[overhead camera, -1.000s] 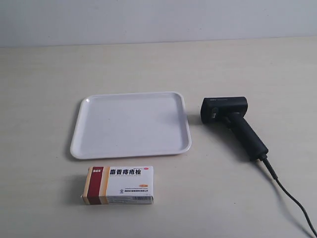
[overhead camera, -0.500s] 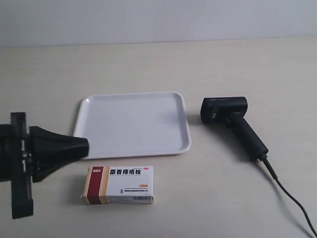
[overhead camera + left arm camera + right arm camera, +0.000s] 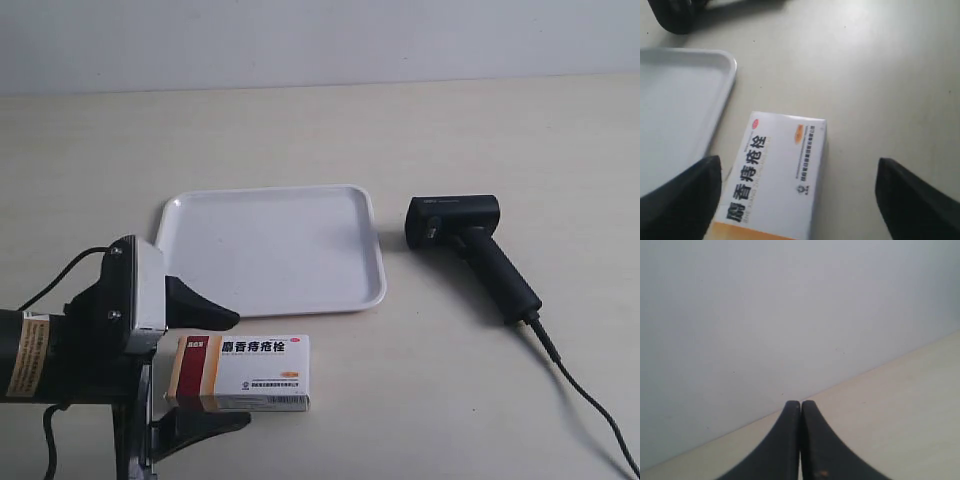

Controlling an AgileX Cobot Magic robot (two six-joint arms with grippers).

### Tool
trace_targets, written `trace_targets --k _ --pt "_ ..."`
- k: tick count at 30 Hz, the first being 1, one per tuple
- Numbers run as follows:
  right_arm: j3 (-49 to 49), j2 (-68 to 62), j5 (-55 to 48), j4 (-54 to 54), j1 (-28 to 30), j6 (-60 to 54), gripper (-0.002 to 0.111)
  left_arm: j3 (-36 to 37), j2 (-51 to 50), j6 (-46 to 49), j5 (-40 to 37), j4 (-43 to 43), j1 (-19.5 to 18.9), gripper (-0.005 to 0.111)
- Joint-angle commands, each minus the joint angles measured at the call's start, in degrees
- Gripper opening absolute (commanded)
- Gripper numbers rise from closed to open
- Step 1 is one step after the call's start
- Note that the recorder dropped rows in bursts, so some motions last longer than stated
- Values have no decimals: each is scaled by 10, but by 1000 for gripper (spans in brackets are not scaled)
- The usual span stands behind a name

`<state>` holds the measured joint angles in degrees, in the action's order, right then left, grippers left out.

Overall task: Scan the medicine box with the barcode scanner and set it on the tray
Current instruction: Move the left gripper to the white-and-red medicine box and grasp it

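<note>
The medicine box (image 3: pixel 245 372) lies flat on the table in front of the tray (image 3: pixel 270 250), red-and-tan end toward the arm at the exterior view's left. That arm carries my left gripper (image 3: pixel 243 368), open, one finger on each long side of the box's banded end, not touching it. The left wrist view shows the box (image 3: pixel 777 175) between the spread fingers of the left gripper (image 3: pixel 799 162), with the tray (image 3: pixel 680 100) beside it. The barcode scanner (image 3: pixel 470 250) lies on its side right of the tray. My right gripper (image 3: pixel 800 404) is shut on nothing, facing a wall.
The scanner's black cable (image 3: pixel 580 390) runs off toward the near right corner. The scanner (image 3: pixel 675 15) shows as a dark shape beyond the tray in the left wrist view. The tray holds nothing. A pale wall backs the table.
The left arm entered from the exterior view's left, turned, and advanced until its open fingers flank the box's end. Box, tray and scanner stayed put.
</note>
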<state>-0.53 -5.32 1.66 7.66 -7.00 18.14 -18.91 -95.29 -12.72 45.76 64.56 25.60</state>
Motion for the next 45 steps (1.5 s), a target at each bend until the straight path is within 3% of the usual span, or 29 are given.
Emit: trace_targets --k 1,13,20,22,25,32,39,41,42,43,44,45 --pt "-4 -3 6 -8 3 -1 0 -35 -31 21 -15 -14 5 82" --pt "-4 -3 6 -9 3 -1 0 -75 -113 15 12 49 5 80" --pt "-4 -3 6 -9 3 -1 0 -90 -122 -9 0 64 12 42" --pt "-4 -3 6 -9 3 -1 0 -90 -122 -5 -9 64 20 37" --pt "-4 -3 6 -9 3 -1 0 -90 -122 1 -15 64 24 43" --pt "-4 -3 6 -9 3 -1 0 -90 -122 1 -15 62 24 70" --pt "-4 -3 6 -10 3 -1 0 -104 -122 -21 -31 77 24 75" --pt "-4 -3 6 -10 3 -1 0 -116 -126 -53 -39 109 24 65" --pt "-4 -3 6 -10 3 -1 0 -127 -130 -80 -40 138 24 50" --pt "-4 -3 6 -10 3 -1 0 -130 -132 -87 -40 148 24 43" --pt "-4 -3 6 -11 3 -1 0 -134 -133 -93 -40 165 24 27" --pt "-4 -3 6 -11 3 -1 0 -134 -133 -93 -40 169 24 21"
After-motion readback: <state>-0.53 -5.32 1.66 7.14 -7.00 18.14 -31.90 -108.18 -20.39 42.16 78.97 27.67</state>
